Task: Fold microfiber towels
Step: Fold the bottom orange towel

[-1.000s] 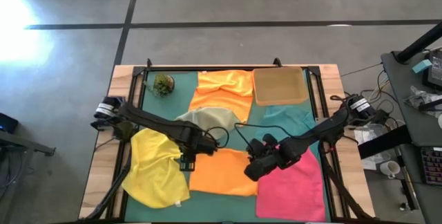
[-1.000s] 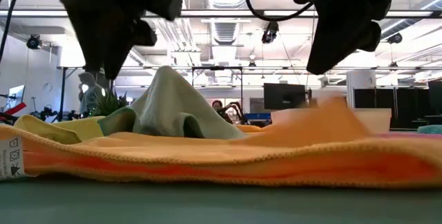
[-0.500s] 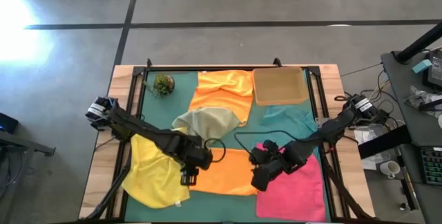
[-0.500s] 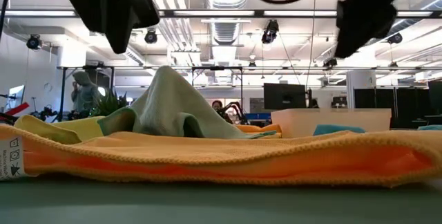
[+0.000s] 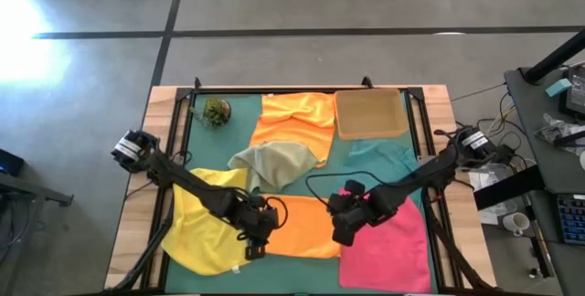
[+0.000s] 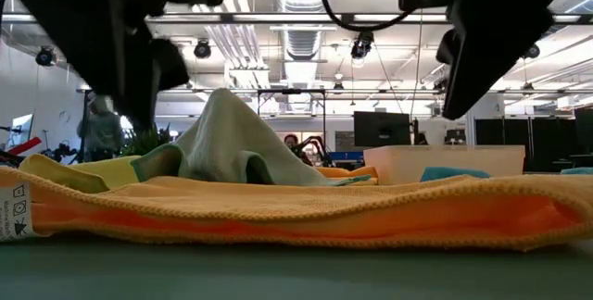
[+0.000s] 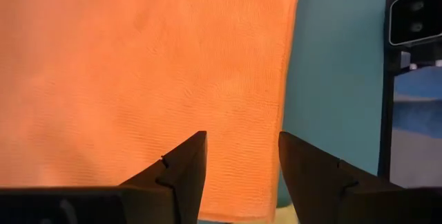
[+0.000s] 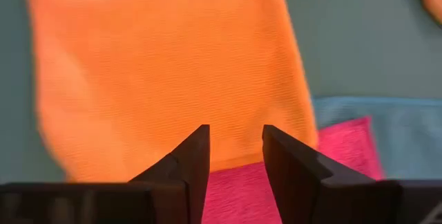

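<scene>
Two pincers are hanging over the front orange towel [image 5: 294, 226], which is lying flat near the desk's front edge, between the yellow towel [image 5: 203, 223] and the pink towel [image 5: 386, 246]. The left pincer [image 5: 256, 239] is sitting above that towel's left front corner, its fingers apart and gripping nothing; its wrist view is showing the cloth's side edge running just beside the finger gap. The right pincer [image 5: 342, 231] is poised over the towel's right edge, where orange is meeting pink, fingers likewise apart and empty.

Judging by this, the step in hand is a fold of the orange towel, which is already folded over once and has just been let down. The next move is calling for each pincer to drop onto its own corner and catch only the orange cloth: on the right, the pink cloth is touching or slightly underlying the orange edge, and on the left the yellow towel is crowding close, so a stray layer could be picked up.

Open room is lying mostly behind: the olive towel [image 5: 274, 163] is bunched up just beyond the far edge, with the second orange towel [image 5: 294, 122], the teal towel [image 5: 379, 157], the tan tray [image 5: 370, 113] and the plant ball [image 5: 217, 111] farther back. Folding the front edge away would be bringing it toward that olive heap.
</scene>
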